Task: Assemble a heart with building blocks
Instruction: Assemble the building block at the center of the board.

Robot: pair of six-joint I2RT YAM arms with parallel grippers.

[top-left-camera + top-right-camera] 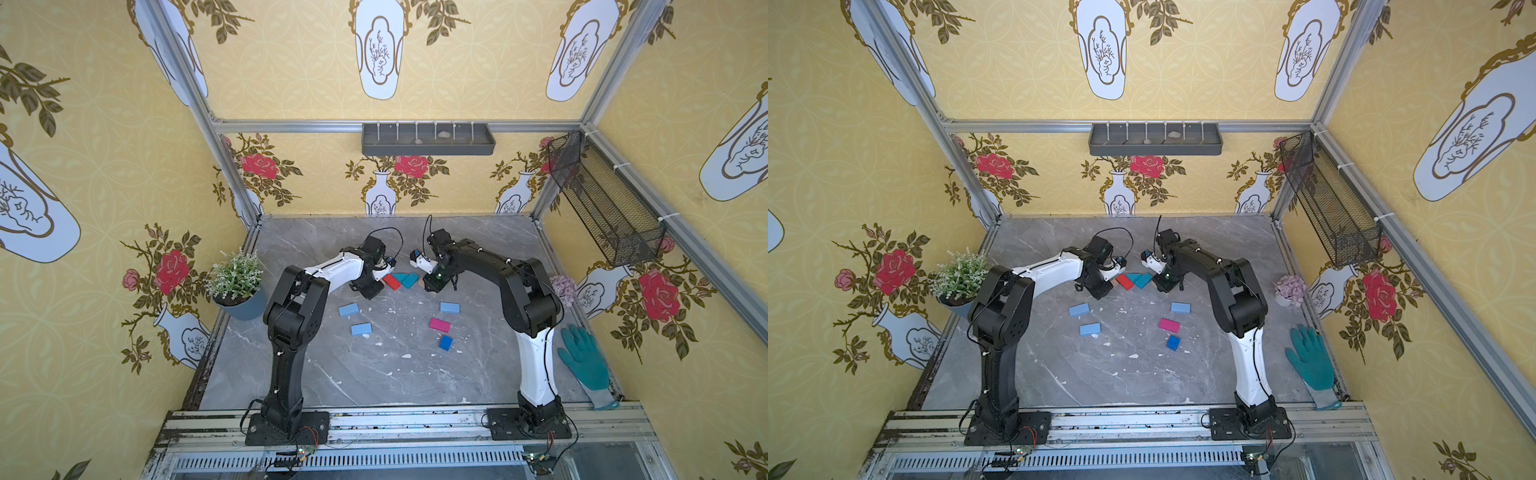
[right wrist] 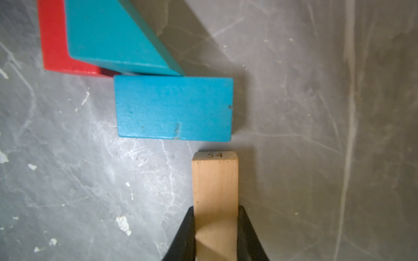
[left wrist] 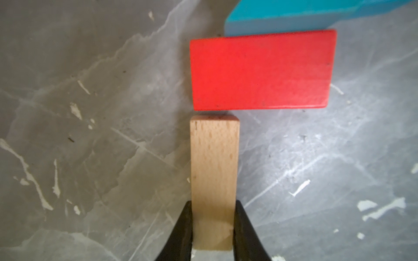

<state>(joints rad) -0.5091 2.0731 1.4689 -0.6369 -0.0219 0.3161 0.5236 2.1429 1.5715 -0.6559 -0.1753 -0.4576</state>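
Two wrist views give you what both top views barely show: your left gripper [image 3: 213, 226] pinches a tan block [image 3: 214, 162] just beside the red block [image 3: 262, 70], your right gripper [image 2: 216, 230] grips a second tan block [image 2: 214, 180] near the teal rectangle [image 2: 174, 108].

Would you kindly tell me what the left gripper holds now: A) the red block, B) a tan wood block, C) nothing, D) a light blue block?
B: the left wrist view shows the left gripper shut on a tan wood block, whose end points at the red block.
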